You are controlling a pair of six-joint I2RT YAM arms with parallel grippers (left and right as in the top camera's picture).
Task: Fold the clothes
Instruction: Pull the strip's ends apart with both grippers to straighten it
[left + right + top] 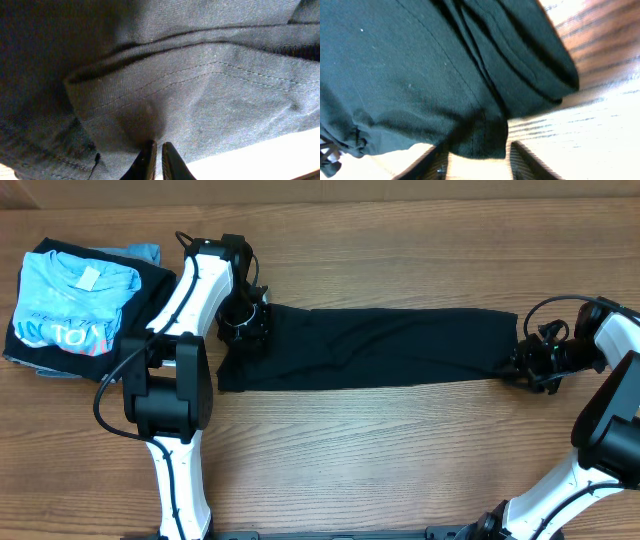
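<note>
Left end effector (156,151) is pinched narrow just above the black T-shirt (370,348). Right end effector (477,149) stands partly apart, straddling the opposite end. The shirt lies as a long band on the wooden tabletop (400,450).

The left pincer (156,146) held its two fingers (146,161) almost together, hovering over the black shirt (210,95). Cloth filled nearly everything above the tips and to both sides, with a double-stitched hem running across just above them. A bright strip of counter (265,152) showed to the pincer's right.
</note>
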